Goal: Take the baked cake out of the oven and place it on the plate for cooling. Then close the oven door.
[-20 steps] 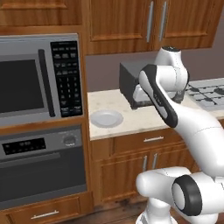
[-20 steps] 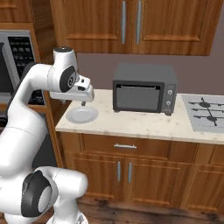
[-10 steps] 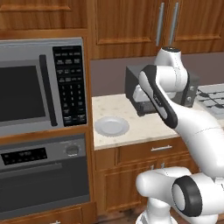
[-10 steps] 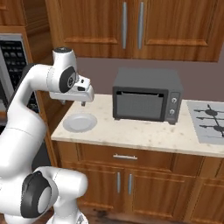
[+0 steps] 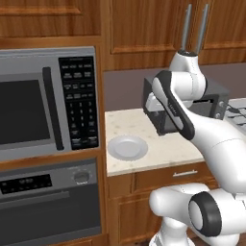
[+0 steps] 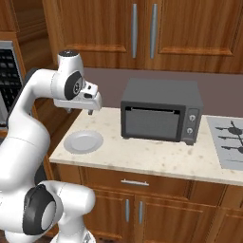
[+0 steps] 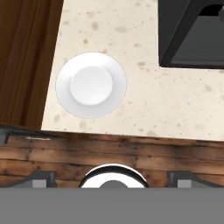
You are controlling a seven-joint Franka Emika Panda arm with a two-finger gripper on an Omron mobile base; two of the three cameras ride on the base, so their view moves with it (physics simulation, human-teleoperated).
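In the left base view, the oven (image 5: pixel 48 202) fills the lower left of the frame below the microwave (image 5: pixel 45 103), its door (image 5: pixel 50 218) apparently shut, so the cake is presumably behind it and cannot be seen. To the right of it, at frame centre, the plate (image 5: pixel 128 147) lies bare on the bench (image 5: pixel 158 144), and further right stands the toaster oven (image 5: pixel 185 108). In the right base view the gripper (image 6: pixel 90 105) hangs above the plate, fingers spread wide and holding nothing. The next move likely turns on this: the oven door's handle lies low and left of the fingers, well apart from them.
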